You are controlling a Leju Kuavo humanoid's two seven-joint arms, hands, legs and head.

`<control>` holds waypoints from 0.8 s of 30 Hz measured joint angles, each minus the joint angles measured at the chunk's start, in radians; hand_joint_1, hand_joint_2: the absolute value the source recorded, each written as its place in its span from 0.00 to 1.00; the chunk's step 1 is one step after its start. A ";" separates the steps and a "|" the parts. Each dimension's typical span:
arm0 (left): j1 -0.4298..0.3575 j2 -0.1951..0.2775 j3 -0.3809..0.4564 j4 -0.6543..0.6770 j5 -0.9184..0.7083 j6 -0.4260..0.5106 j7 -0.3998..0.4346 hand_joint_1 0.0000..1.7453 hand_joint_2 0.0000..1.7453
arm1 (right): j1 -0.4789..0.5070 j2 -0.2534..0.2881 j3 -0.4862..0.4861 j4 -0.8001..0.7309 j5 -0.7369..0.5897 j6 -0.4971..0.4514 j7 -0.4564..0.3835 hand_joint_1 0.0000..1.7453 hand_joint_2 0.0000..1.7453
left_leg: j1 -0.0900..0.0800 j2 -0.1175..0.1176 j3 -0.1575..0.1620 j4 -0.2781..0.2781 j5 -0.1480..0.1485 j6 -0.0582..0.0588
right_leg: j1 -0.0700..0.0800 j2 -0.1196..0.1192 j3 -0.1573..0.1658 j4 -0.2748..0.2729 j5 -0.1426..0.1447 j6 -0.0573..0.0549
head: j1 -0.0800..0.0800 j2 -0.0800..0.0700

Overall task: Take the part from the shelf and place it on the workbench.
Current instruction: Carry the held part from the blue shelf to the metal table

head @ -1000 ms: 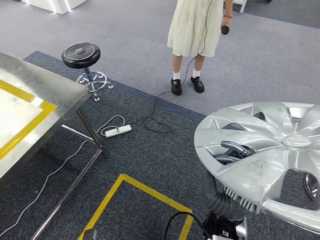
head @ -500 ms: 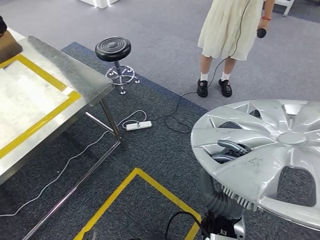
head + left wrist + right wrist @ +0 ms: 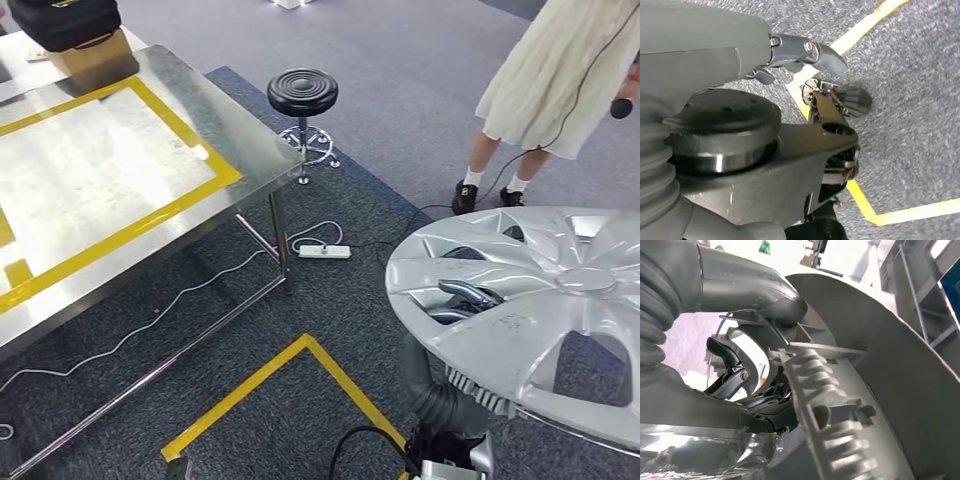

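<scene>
The robot carries a silver wheel cover [image 3: 528, 300] low at about four o'clock of its own view, held roughly flat and face up. Its right hand [image 3: 468, 300] grasps it from beneath at the near rim — dark fingers [image 3: 730, 375] reach through a gap between the spokes while the thumb presses the ribbed inner edge. The left hand [image 3: 806, 50] hangs over the carpet with nothing in it; its fingers look loosely extended, so I'd call it released.

The workbench [image 3: 249, 150] stands at ten o'clock, steel-topped, with a yellow taped rectangle [image 3: 173, 205] on it (presumably the drop zone) and a black case [image 3: 64, 20] on a box at its far corner. A stool [image 3: 302, 92] sits at twelve, a person in a pale dress [image 3: 566, 80] at two.

The cover looks like thin moulded plastic: light and springy, smooth on its face and wide for a one-sided hold — it could tip or flex. The spoke openings and the ribbed rim offer the surest purchase.
</scene>
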 joint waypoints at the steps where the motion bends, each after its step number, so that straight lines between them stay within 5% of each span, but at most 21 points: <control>1: 0.000 0.000 0.000 0.000 0.000 0.000 0.000 0.00 1.00 | 0.000 0.000 0.000 0.000 0.001 0.000 0.000 1.00 1.00 | 0.000 -0.014 0.001 0.001 0.000 -0.004 | -0.004 0.023 0.031 -0.068 0.031 0.000 | 0.000 0.000; 4: 0.000 0.000 0.000 0.000 0.000 0.000 0.000 0.00 1.00 | -0.001 -0.001 0.003 0.002 0.002 0.000 0.001 1.00 1.00 | 0.002 -0.049 -0.009 0.004 0.004 -0.023 | -0.011 0.075 0.081 -0.174 0.059 -0.007 | -0.001 0.000; 6: 0.003 0.000 0.001 0.000 0.000 0.001 0.000 0.00 1.00 | -0.002 -0.002 0.006 0.003 0.000 0.000 0.001 1.00 1.00 | 0.006 -0.062 -0.014 0.001 0.010 -0.035 | -0.008 0.058 0.082 -0.178 0.062 -0.019 | -0.001 0.000; 8: 0.004 0.000 0.002 0.000 0.000 0.002 0.000 0.00 1.00 | -0.002 -0.002 0.008 0.003 -0.001 0.000 0.002 1.00 1.00 | 0.004 -0.026 -0.030 0.029 -0.011 -0.045 | -0.009 0.034 0.085 -0.183 0.064 -0.033 | -0.006 0.000; 10: 0.001 0.000 0.003 0.000 -0.001 0.002 0.000 0.00 1.00 | -0.003 -0.002 0.009 0.003 -0.001 0.000 0.003 1.00 1.00 | 0.000 0.030 -0.082 0.135 -0.070 -0.052 | -0.008 0.006 0.086 -0.186 0.064 -0.043 | -0.014 0.000; 12: 0.000 0.000 0.003 0.000 -0.001 0.002 0.000 0.00 1.00 | -0.003 -0.002 0.009 0.003 0.000 0.000 0.003 1.00 1.00 | 0.001 0.050 -0.142 0.256 -0.118 -0.055 | -0.006 -0.024 0.086 -0.186 0.062 -0.047 | -0.016 0.000; 13: 0.001 0.000 0.003 0.000 -0.001 0.003 0.000 0.00 1.00 | -0.003 -0.002 0.009 0.003 0.002 0.000 0.003 1.00 1.00 | 0.001 0.052 -0.152 0.278 -0.117 -0.055 | -0.005 -0.038 0.087 -0.186 0.061 -0.047 | -0.016 0.000; 15: 0.002 0.000 0.003 0.000 -0.002 0.003 0.000 0.00 1.00 | -0.003 -0.002 0.009 0.003 0.005 0.000 0.002 1.00 1.00 | 0.000 0.063 -0.116 0.213 -0.066 -0.051 | -0.004 -0.064 0.090 -0.186 0.058 -0.046 | -0.016 0.000; 17: 0.001 0.000 0.003 0.000 -0.002 0.004 0.000 0.00 1.00 | -0.003 -0.002 0.008 0.001 0.012 0.000 -0.005 1.00 1.00 | -0.006 0.111 -0.043 0.081 -0.012 -0.042 | 0.001 -0.085 0.095 -0.184 0.053 -0.039 | -0.018 0.000; 19: -0.001 0.000 0.004 0.000 -0.002 0.005 0.000 0.00 1.00 | -0.001 -0.002 0.006 -0.004 0.022 0.000 -0.019 1.00 1.00 | -0.013 0.145 -0.008 0.012 -0.002 -0.032 | 0.009 -0.105 0.099 -0.183 0.047 -0.030 | -0.017 0.000; 21: 0.000 0.000 0.004 0.000 -0.005 0.006 0.001 0.00 1.00 | 0.002 -0.002 0.004 -0.013 0.029 0.000 -0.032 1.00 1.00 | -0.013 0.127 -0.008 0.004 -0.005 -0.022 | 0.012 -0.125 0.105 -0.186 0.042 -0.020 | -0.014 0.000; 24: 0.002 0.000 0.004 0.000 -0.013 0.005 0.004 0.00 1.00 | 0.003 -0.002 0.004 -0.024 0.030 0.000 -0.033 1.00 1.00 | -0.003 0.091 -0.005 -0.001 -0.002 -0.008 | 0.007 -0.065 0.084 -0.124 -0.003 -0.003 | -0.008 0.000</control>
